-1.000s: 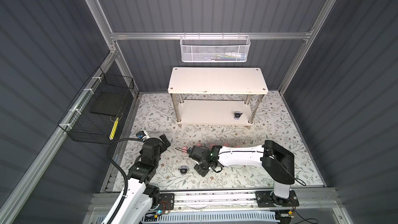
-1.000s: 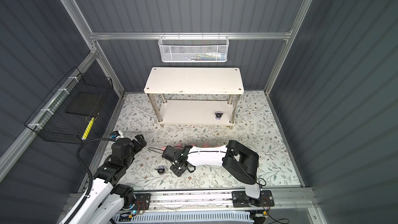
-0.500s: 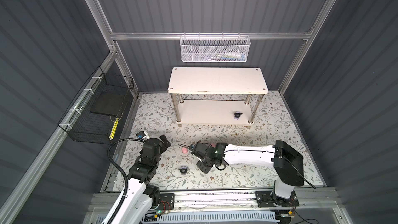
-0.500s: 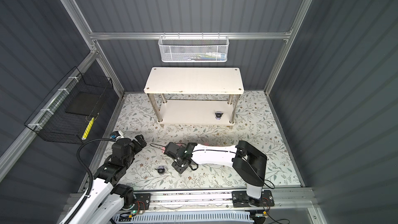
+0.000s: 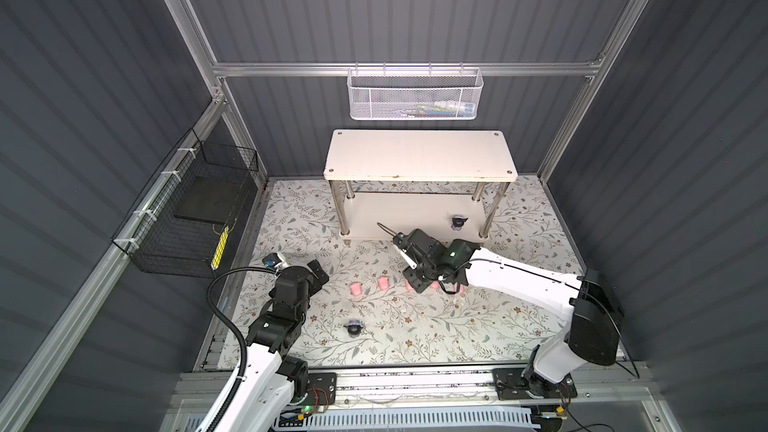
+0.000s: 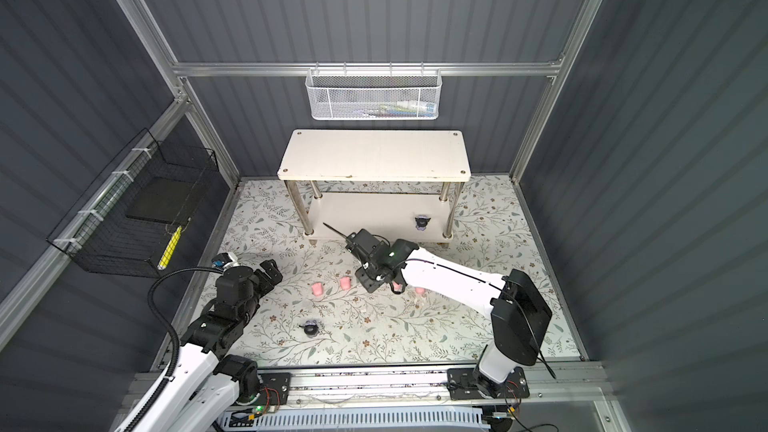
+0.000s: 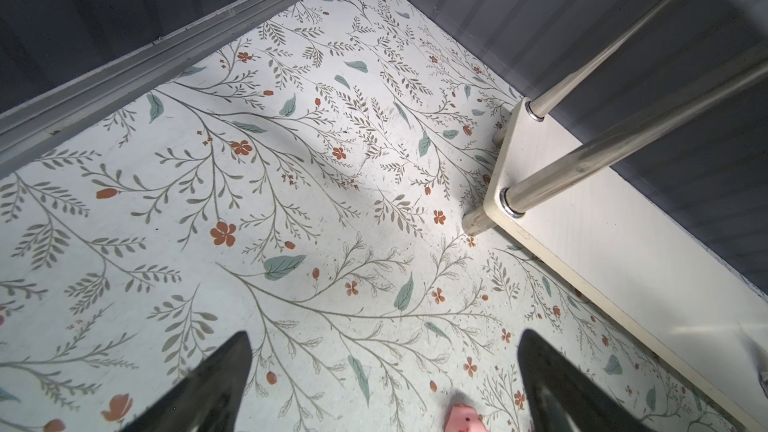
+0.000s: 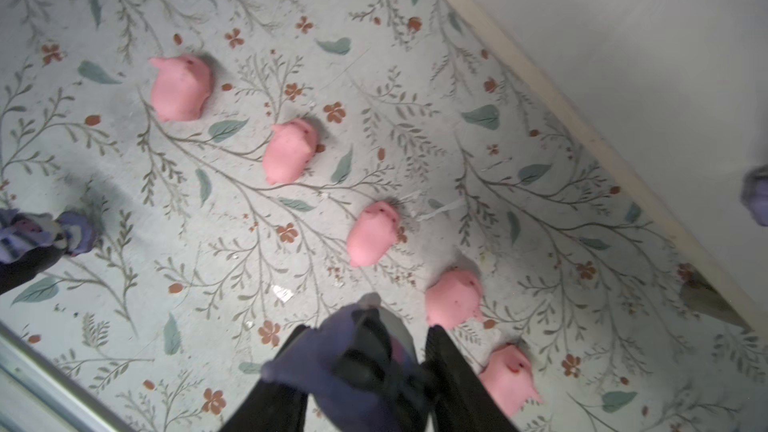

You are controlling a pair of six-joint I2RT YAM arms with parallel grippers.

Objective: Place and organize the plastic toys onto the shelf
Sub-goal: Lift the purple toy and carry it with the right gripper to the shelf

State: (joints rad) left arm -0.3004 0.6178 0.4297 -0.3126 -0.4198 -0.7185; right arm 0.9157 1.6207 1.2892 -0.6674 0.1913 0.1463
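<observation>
Now the right gripper (image 8: 369,338) sits higher and nearer the shelf (image 5: 419,155) than a second ago. Then it was low over the floral mat (image 5: 415,338) and farther from the shelf. Its white forearm reaches farther across the mat, and its elbow has swung out toward the right wall. With the gripper out of the way, two of the pink toys (image 8: 374,232) show to its left in both top views; a second ago they were hidden under it.

The left arm has not moved. The lone purple toy (image 5: 354,328) on the mat and the shelved purple toy (image 5: 458,222), on the lower tier near the right front leg, lie where they did.

The right arm runs low from its base toward the middle. Its wrist is bent down just in front of the shelf's lower board. Its jaws are narrowed onto the held purple toy (image 8: 324,367), which is lifted clear of the mat. Beneath it, the five pink toys lie on the mat in a slanting row.

The left arm is folded near its base. The left gripper (image 7: 384,333) hangs over bare mat with its fingers spread wide and empty.
</observation>
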